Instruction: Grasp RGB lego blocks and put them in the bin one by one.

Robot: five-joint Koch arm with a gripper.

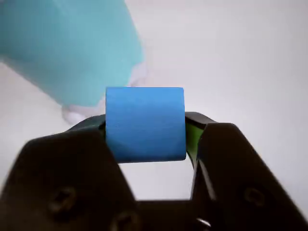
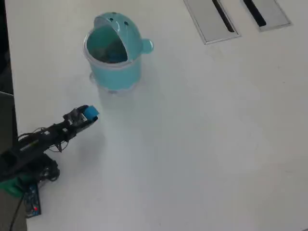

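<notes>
Wrist view, closest in: black gripper pinches the blue block between its two jaws, one jaw against each side face, block filling the gap and sticking out forward past the tips. Small green patch on the inner face of the right-hand jaw in that view, can't tell what it is. Beyond the block, blurred, the bin sits upper left of the wrist view over the white table. Overhead view: arm comes in from the lower-left corner, gripper with the blue block at its tip, just short of the bin, not touching it. Bin stands upright, light blue, domed lid tipped back open, dark dots on lid, knob bump on its right side. Far back top right, two grey slotted panels set in the table. Red and yellow-green blocks not made out.
</notes>
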